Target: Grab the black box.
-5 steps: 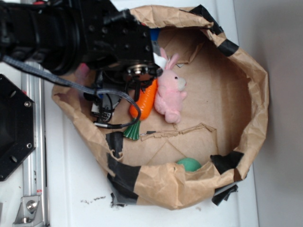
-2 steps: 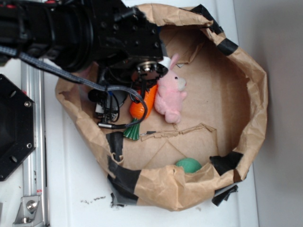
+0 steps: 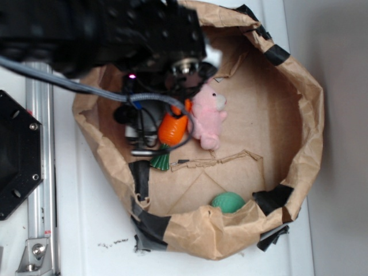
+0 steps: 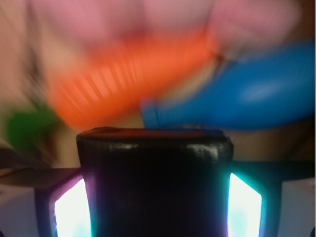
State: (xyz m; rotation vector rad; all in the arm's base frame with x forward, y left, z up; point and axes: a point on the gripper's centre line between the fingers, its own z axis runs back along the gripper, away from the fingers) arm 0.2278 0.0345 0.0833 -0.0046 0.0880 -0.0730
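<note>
- Filling the lower wrist view, the black box (image 4: pixel 154 177) is seen pinched in the gripper (image 4: pixel 155 197), a lit pad at each side.
- Just beyond, a carrot (image 3: pixel 172 127), bunny (image 3: pixel 206 118) and blue toy (image 4: pixel 237 94) are crowded.
- Slipping is risked if the toys or the paper wall (image 3: pixel 310 115) are brushed.

Inside the brown paper bag (image 3: pixel 310 132) there is one pink plush bunny (image 3: pixel 207 118), one orange carrot (image 3: pixel 172 129), one green ball (image 3: pixel 228 201), and one black box (image 4: pixel 153 187).
</note>
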